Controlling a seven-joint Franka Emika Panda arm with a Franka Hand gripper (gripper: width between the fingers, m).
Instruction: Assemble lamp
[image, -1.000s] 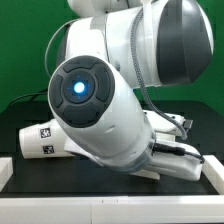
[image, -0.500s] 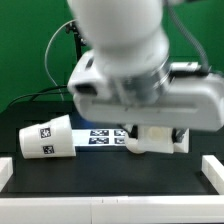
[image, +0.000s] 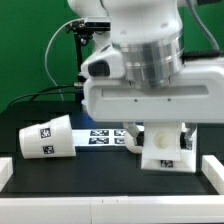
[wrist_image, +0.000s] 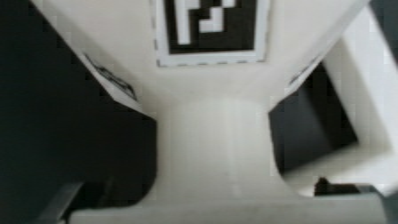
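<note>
The boxy white lamp base (image: 166, 152) with square tags hangs just above the black table at the exterior view's right, directly under my hand. My gripper (image: 165, 131) comes down on it from above and looks shut on it. In the wrist view the base (wrist_image: 214, 60) fills the picture, a tag on its flat face, narrowing to a white stem between my gripper (wrist_image: 210, 195) fingers. A dark fingertip (wrist_image: 349, 186) shows beside the stem. The conical shade (image: 46, 138) lies on its side at the exterior view's left. The bulb shows just left of the base.
The marker board (image: 104, 137) lies flat between the shade and the base. A white rail (image: 110, 205) runs along the table's front, with white edges at both sides. A black stand and cables (image: 78, 40) rise at the back before the green wall.
The arm has swung round so the hand now points straight down. The base, tilted half a second ago, now hangs in my grip a little further right. The shade has not moved.
</note>
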